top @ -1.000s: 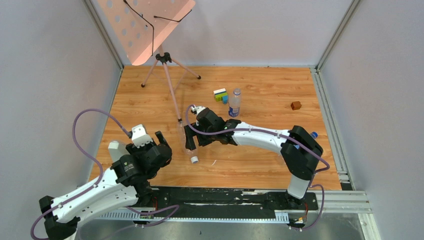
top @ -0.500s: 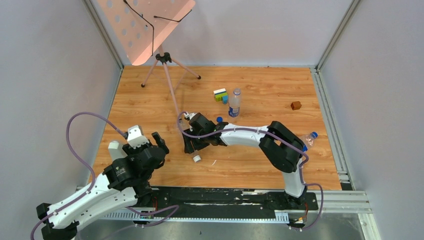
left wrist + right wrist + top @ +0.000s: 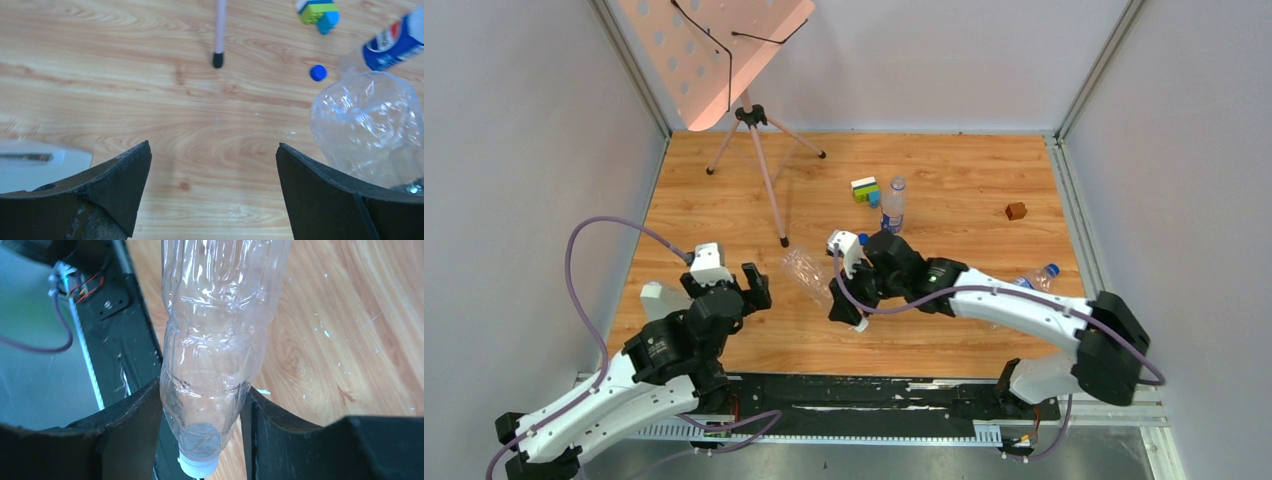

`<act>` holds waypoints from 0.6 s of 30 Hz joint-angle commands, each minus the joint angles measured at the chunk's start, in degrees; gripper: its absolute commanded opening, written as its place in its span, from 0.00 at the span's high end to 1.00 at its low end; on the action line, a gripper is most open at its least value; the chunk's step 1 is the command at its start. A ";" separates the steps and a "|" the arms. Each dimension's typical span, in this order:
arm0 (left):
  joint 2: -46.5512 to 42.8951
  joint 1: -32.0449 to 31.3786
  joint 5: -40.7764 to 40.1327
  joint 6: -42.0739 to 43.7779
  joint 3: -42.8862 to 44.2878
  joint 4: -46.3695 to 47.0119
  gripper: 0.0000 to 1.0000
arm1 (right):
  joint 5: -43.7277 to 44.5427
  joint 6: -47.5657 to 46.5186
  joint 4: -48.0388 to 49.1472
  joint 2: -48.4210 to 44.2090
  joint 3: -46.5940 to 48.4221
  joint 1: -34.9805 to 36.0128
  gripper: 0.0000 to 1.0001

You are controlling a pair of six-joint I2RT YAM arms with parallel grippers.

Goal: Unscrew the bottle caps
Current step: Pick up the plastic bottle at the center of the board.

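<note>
Black left gripper [image 3: 212,160]: hanging spread wide over bare wooden tabletop [image 3: 150,115], gripping nothing. Black right gripper [image 3: 202,390]: pinching the shoulder of the clear unlabelled crinkly plastic bottle [image 3: 220,315], whitish screw cap [image 3: 199,467] on, pointing toward the near edge. Blue-capped clear bottle [image 3: 1032,279]: lying near the right edge. Loose dark blue round cap [image 3: 862,239]: lying just behind the right gripper. Blue-labelled clear bottle [image 3: 893,208]: standing upright beyond, multicoloured toy block cluster [image 3: 865,190] beside it. Small brown cube [image 3: 1016,211]: sitting near the right edge.

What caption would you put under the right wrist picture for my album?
The right pincer grips a clear unlabelled bottle near its white cap.
</note>
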 commanded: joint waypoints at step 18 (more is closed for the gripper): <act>13.45 0.38 55.44 33.97 20.08 10.92 0.00 | -9.97 -36.44 -19.81 -17.34 -4.11 -0.90 0.67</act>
